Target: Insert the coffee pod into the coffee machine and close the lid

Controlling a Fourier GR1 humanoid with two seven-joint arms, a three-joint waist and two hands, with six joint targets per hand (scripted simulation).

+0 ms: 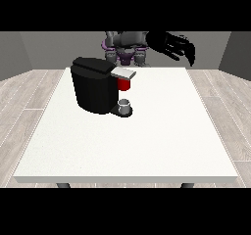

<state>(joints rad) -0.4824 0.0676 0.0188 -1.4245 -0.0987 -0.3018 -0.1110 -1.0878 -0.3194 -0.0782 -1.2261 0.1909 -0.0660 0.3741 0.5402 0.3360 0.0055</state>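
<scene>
A black coffee machine (94,84) stands near the white table's (147,146) far left corner, with a red thing at the machine (124,84) under its grey lid (123,73). A grey thing (125,105) sits on its base. At the view's right, a black hand (176,47) hovers over the far edge, fingers spread wide, holding nothing.

Grey walls (29,48), pale plank floor (19,111), white table (147,146).

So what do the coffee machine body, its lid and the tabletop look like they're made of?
Coffee machine: probably plastic, black and mostly matte, with only faint highlights on its top edge. Lid: light grey with a pale sheen, maybe metal or painted plastic. Table: white, matte, finely speckled top, possibly laminate; hard to say.
</scene>
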